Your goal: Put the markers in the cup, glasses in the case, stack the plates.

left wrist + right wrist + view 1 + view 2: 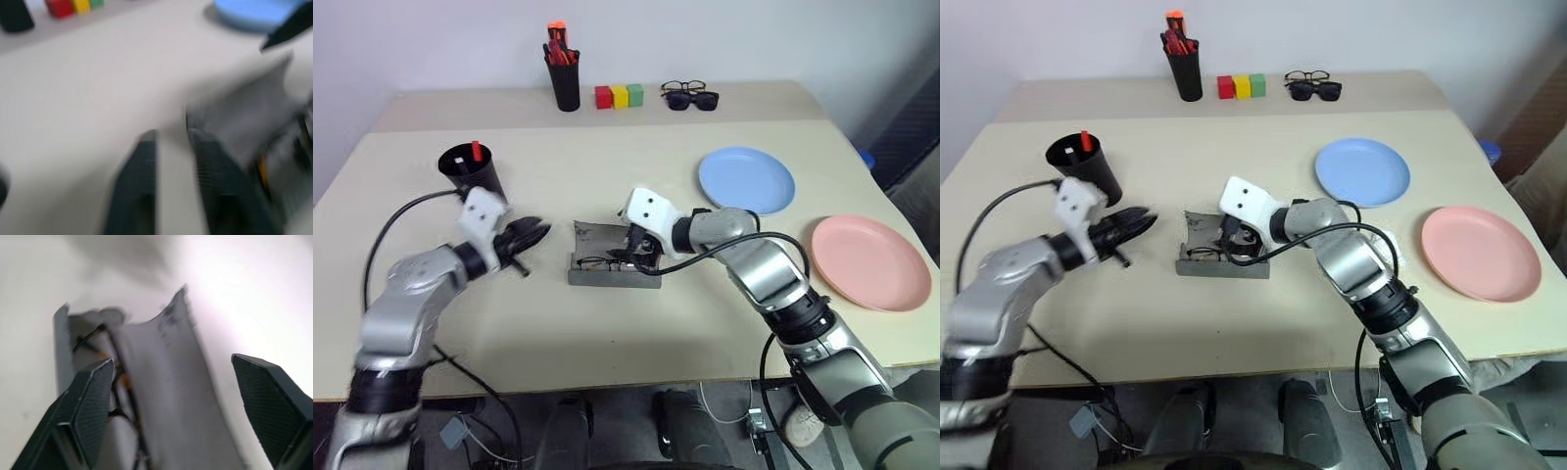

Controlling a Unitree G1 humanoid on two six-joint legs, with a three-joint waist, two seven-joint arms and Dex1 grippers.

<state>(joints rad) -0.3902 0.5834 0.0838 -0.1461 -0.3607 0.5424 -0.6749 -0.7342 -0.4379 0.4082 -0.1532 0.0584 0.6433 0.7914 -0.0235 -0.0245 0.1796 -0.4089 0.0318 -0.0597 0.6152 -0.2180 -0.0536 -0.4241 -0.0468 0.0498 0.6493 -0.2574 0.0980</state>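
Over the grey hard-shell case (612,257), the right gripper (173,396) is spread wide; the wire-framed glasses (115,382) should be seated before its lid is shut, while the left gripper (530,235) is pinched together, empty.

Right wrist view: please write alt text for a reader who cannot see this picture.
The right gripper stands open over the open grey case, one black finger on each side of its raised lid. The dark wire glasses lie inside the case, on a pale table.
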